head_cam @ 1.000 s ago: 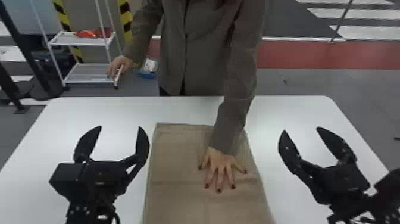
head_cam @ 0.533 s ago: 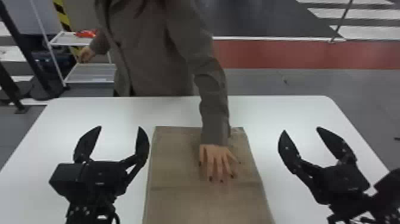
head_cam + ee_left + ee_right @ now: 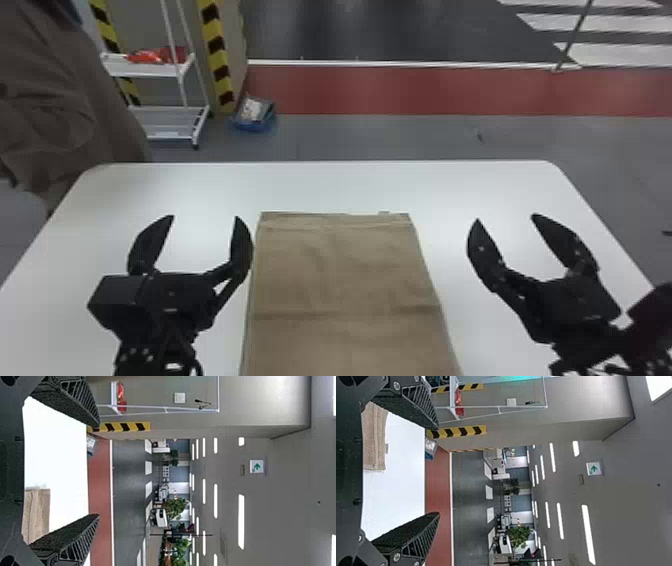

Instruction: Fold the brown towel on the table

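The brown towel (image 3: 345,280) lies between 2 open jaws

Robot's left arm enters the head view from about 7 o'clock; left end effector (image 3: 205,217) aimed near 12, both black fingers spread wide. Its right arm enters from about 4 o'clock, right end effector (image 3: 506,218) canted toward 11, fingers likewise well apart. Wrist views agree: both pairs gape, tips separated.
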Robot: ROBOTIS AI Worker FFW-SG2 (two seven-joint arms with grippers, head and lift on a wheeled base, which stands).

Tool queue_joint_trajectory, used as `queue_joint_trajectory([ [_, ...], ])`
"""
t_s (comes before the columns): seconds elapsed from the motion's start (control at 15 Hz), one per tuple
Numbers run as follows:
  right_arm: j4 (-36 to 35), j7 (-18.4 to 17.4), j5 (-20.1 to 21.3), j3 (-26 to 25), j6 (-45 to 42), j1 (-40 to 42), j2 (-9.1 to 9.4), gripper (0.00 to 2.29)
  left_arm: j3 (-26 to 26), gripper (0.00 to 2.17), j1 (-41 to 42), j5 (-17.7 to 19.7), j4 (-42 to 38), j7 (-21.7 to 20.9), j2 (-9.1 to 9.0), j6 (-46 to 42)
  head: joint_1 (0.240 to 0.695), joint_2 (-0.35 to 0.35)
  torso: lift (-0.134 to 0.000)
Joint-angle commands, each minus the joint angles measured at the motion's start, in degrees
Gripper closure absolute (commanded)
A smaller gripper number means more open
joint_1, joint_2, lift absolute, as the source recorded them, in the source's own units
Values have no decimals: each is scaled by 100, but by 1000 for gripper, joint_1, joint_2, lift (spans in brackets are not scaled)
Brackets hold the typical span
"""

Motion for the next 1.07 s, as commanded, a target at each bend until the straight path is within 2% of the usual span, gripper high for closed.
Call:
queue_joint_trajectory([
  [0.0, 57, 43, -26, -9, 0, -9, -5, 127, 0, 76, -193, 122, 254, -129, -9, 18, 695, -25, -119],
  [0.4, 224, 43, 79, -53, 53, -70, 4, 127, -211, 76, -1556, 289, 1933, -507, -17, 123, 695, -44, -119],
  [0.6, 347, 43, 176, 35, 53, -149, 21, 127, -228, 76, -2162, 368, 2478, -885, -35, 721, 695, -59, -119],
  [0.8, 461, 43, 211, 79, 70, -246, 21, 127, -228, 80, -2496, 403, 2944, -1078, -44, 861, 695, -56, -119],
  [1.0, 637, 43, 211, 123, 53, -378, 4, 127, -211, 242, -2584, 386, 3137, -1360, -35, 896, 695, -56, -119],
])
